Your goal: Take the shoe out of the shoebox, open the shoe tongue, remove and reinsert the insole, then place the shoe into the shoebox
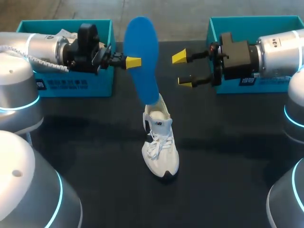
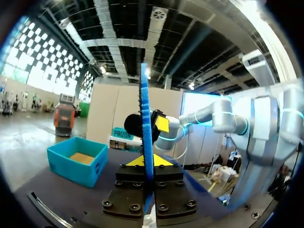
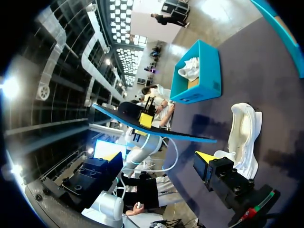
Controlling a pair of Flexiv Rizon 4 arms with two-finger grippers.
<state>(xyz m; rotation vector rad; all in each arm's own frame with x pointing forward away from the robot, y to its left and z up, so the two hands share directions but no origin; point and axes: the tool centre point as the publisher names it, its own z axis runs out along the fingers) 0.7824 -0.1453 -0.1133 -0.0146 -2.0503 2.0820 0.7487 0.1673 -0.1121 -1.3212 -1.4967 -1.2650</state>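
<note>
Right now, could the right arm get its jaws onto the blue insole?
Probably yes. The right arm stands with jaws open beside the insole, level with it, with nothing between them. The left arm grips its far edge.

In the head view you can see the lower end of the insole [image 1: 142, 57], in the air above the heel of the shoe [image 1: 160, 147], and the left gripper [image 1: 133, 61] shows one yellow tip only, the other behind the insole. The left arm [image 1: 47, 47] covers most of the left shoebox [image 1: 71, 85] interior; the right arm [image 1: 280, 47] covers much of the right shoebox [image 1: 256, 23]. In the left wrist view the insole [image 2: 146, 118] stands edge-on, faces unreadable, and crosses the right gripper [image 2: 159, 124] behind it.
</note>
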